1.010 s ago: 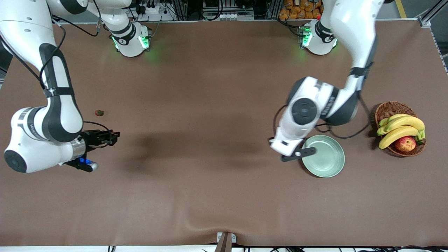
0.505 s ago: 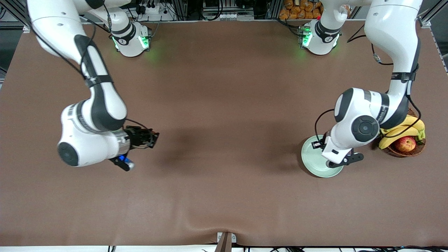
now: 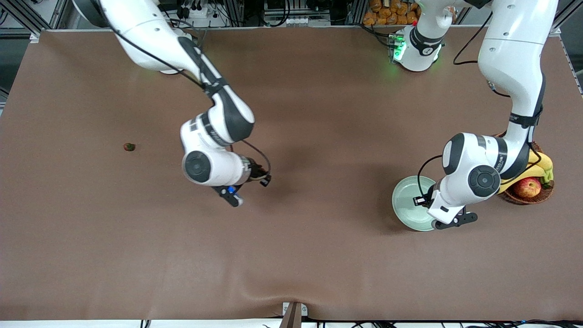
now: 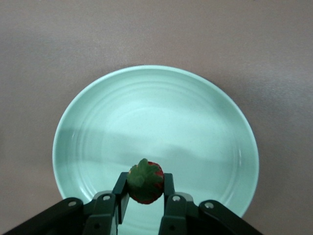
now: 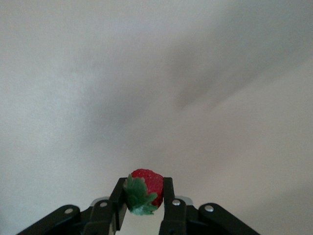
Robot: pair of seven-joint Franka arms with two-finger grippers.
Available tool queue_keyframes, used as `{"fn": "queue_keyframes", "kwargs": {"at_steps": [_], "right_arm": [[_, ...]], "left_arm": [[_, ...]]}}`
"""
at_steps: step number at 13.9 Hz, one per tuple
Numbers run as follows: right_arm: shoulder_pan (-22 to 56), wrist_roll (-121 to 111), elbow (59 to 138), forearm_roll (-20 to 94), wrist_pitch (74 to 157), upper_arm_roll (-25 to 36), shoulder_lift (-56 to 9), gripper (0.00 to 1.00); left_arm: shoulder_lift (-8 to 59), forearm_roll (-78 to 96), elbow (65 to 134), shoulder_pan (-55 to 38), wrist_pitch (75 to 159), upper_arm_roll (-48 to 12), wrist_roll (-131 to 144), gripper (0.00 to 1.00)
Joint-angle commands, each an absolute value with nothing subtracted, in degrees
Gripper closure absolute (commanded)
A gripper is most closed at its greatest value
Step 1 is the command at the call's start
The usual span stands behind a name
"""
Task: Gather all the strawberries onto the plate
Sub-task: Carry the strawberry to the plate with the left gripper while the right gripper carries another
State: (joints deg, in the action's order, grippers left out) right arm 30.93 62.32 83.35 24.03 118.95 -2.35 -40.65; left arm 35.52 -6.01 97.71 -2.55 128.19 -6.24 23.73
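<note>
My left gripper (image 4: 145, 182) is shut on a small red strawberry (image 4: 149, 190) with a green cap and hangs low over the pale mint-green plate (image 4: 156, 112). In the front view the left wrist covers part of the plate (image 3: 404, 200). My right gripper (image 5: 144, 190) is shut on a second strawberry (image 5: 149, 183), up in the air over bare brown table near the middle (image 3: 262, 177). A third strawberry (image 3: 129, 146) lies alone on the table toward the right arm's end.
A brown wicker basket (image 3: 517, 197) with bananas (image 3: 543, 165) and a red-yellow apple (image 3: 527, 187) stands beside the plate at the left arm's end. The left arm's elbow hangs partly over it. A brown mat (image 3: 319, 255) covers the table.
The right arm has swung from its end of the table toward the middle, carrying its strawberry. The left arm has shifted to the plate and is now moving low over it.
</note>
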Motion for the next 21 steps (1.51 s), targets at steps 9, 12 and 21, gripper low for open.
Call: {"fn": "queue_keyframes", "kwargs": {"at_steps": [9,12,21], "right_arm": [[42.4,73.0,84.3,29.5,137.3,-1.5,-47.6,1.0],[42.7,73.2,84.3,29.5,137.7,-1.5,-48.2,0.81],[35.5,73.2,82.7,28.4,125.2,-1.0,-43.0,0.0]], "left_arm": [[34.3,-6.7,95.7,-6.5,127.7,-7.1,27.5,0.0],[33.9,-6.7,95.7,-9.2,127.7,-8.7,33.6,0.0],[35.2,-6.6,93.8,-13.1,128.0,-11.3,42.1,0.0]]}}
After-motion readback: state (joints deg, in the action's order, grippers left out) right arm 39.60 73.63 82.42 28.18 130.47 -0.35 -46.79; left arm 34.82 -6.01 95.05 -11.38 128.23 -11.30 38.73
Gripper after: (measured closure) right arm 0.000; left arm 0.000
